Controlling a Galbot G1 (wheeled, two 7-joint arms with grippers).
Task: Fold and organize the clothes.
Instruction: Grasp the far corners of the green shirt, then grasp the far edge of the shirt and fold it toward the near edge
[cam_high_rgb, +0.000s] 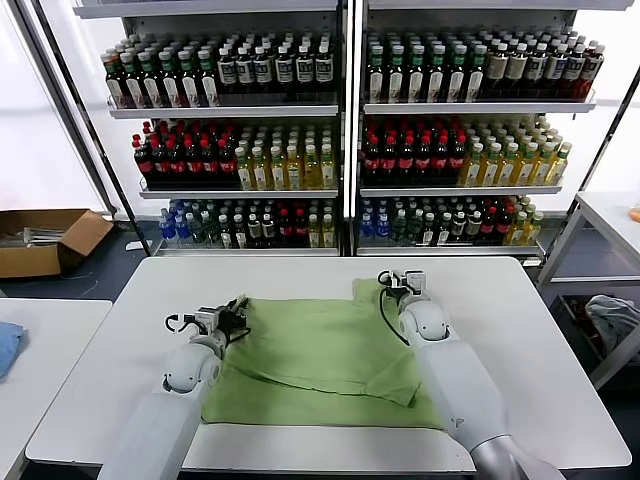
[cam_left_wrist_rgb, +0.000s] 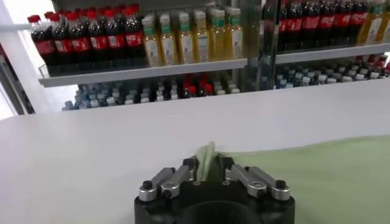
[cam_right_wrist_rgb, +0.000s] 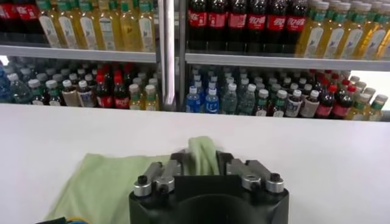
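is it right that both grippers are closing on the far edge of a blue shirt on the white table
Not quite: the shirt is light green, not blue, as the head view shows. The rest holds: the left gripper and the right gripper are each closing on a bunch of its far edge on the white table.

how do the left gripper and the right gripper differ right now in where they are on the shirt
The left gripper sits at the shirt's far left corner; the right gripper sits at its far right corner. The left one is nearer the robot, the right one farther out toward the shelves. Shared: each wrist view shows jaws closing on a pinched-up fold of green cloth at the shirt's far edge, left gripper, right gripper.
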